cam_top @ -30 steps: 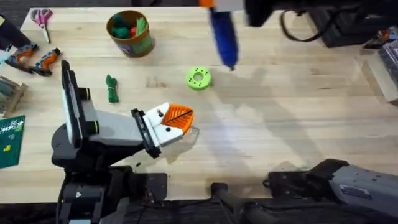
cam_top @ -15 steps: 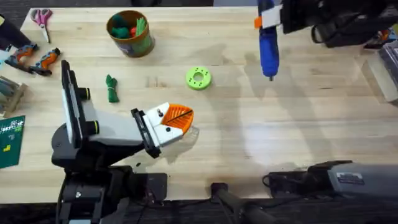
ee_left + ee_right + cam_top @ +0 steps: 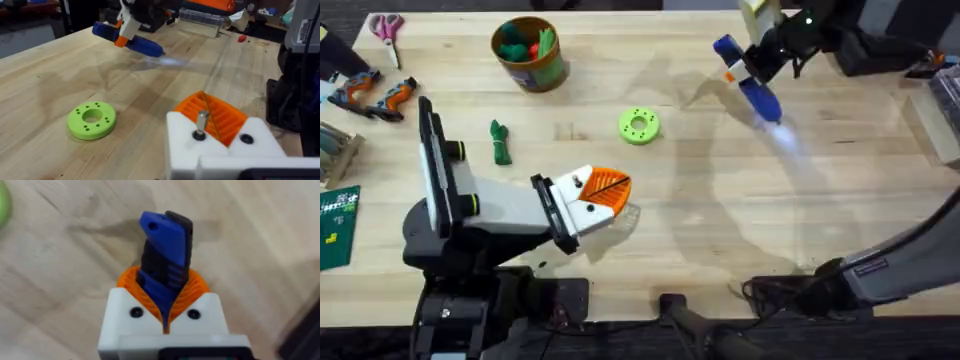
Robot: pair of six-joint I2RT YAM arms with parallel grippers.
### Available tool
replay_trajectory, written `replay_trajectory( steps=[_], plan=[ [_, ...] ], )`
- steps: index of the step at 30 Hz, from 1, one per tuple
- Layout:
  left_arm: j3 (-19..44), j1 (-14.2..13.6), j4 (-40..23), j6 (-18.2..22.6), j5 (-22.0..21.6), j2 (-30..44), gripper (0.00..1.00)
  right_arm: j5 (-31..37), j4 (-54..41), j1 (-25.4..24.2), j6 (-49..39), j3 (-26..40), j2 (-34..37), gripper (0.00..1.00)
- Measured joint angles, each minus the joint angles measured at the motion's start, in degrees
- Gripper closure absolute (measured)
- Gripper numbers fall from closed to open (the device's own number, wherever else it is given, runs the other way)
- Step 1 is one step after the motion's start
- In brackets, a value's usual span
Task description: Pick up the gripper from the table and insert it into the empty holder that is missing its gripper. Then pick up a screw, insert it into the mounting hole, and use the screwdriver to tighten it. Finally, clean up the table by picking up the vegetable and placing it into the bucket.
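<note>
The right gripper [image 3: 760,62] sat at the upper right of the overhead frame, its orange pads [image 3: 192,292] clamped on the blue screwdriver [image 3: 748,80], which lay tilted just above the table [image 3: 720,220]. The left gripper [image 3: 605,200] rested at lower centre-left with its fingers together, holding nothing. The vegetable [image 3: 499,142] lay left of a green ring [image 3: 639,126], below the bucket [image 3: 529,53] at upper left.
</note>
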Motion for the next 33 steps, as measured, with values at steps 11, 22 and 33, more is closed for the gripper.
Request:
replay_trajectory(
  steps=[11,22,33],
  plan=[
    [0.0,0.0,0.0,0.0,-0.01,0.0,0.997,0.89,6.82,0.34,-29.95,1.23,2.44,0.975],
    [0.0,0.0,0.0,0.0,-0.01,0.0,0.997,0.87,7.25,2.36,-42.32,1.28,10.27,0.975],
    [0.0,0.0,0.0,0.0,0.0,0.0,0.997,0.86,7.91,3.23,-43.92,2.21,10.34,0.077]
  ],
)
